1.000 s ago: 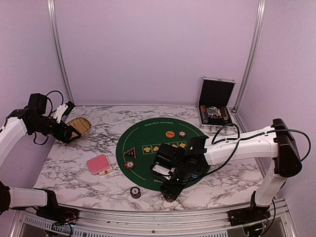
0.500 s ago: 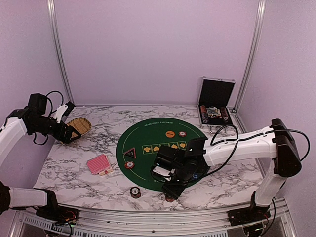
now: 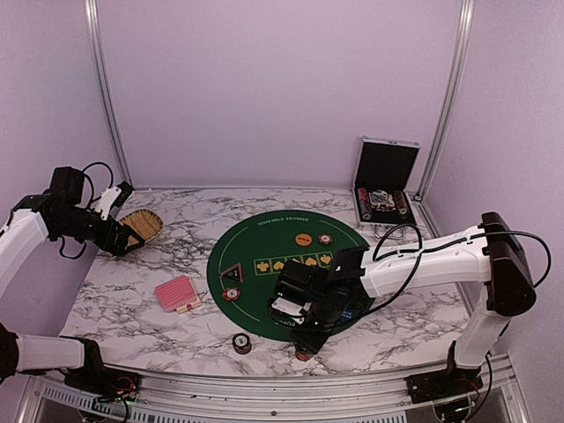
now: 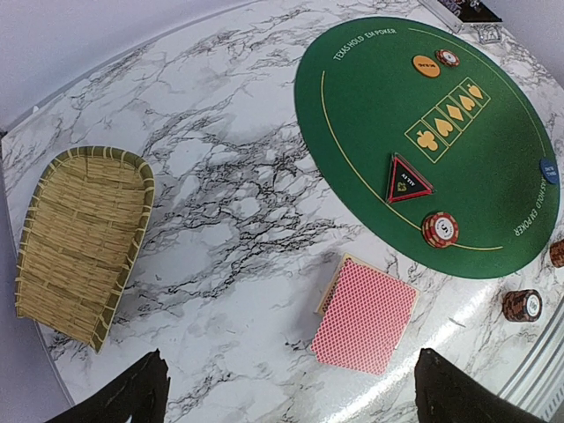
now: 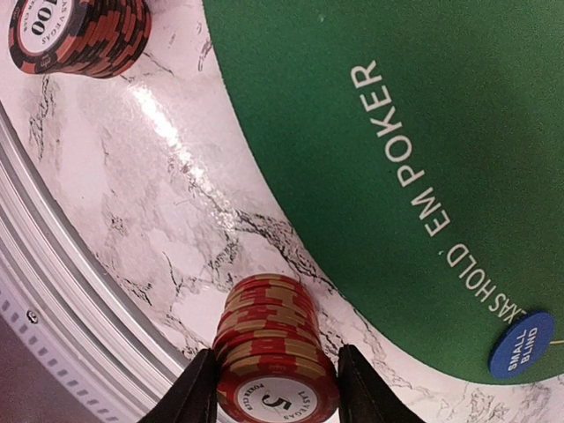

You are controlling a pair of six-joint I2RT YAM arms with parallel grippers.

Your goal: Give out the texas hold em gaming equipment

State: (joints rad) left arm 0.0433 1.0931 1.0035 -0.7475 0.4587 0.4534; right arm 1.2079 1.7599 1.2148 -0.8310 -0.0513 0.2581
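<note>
Chips are what we hand out, and one red stack (image 5: 275, 317) of them stands on the worktop (image 5: 132, 203) close to its near edge, just off the rim of the mat (image 5: 291, 70). Our right gripper (image 5: 276, 357) is down over it. Its fingers (image 5: 198, 392) sit against both sides of the stack, near the top, so we think it is gripped. The stack rests on the worktop and is not lifted yet.

Our left gripper (image 4: 289, 357) hangs wide open with nothing in it, over the left side of the worktop. Below it lie the cards (image 4: 363, 315), on bare marble just left of the mat. The basket (image 4: 79, 238) sits near the far left corner. On the mat we see the triangle (image 4: 407, 179), and the blue disc (image 5: 523, 345) lies by the mat's near rim.

What could go wrong? The chips are loose, one on top of the other. If the fingers only pinch the top few, the lower ones may stay behind, or slide off and roll. The near edge is very close, so a rolling chip could drop off the worktop. If the squeeze is not in the middle, the round stack could pop out sideways. A dark stack (image 5: 79, 35) stands near, along the same edge, and a wide swing to the left could knock it over.
</note>
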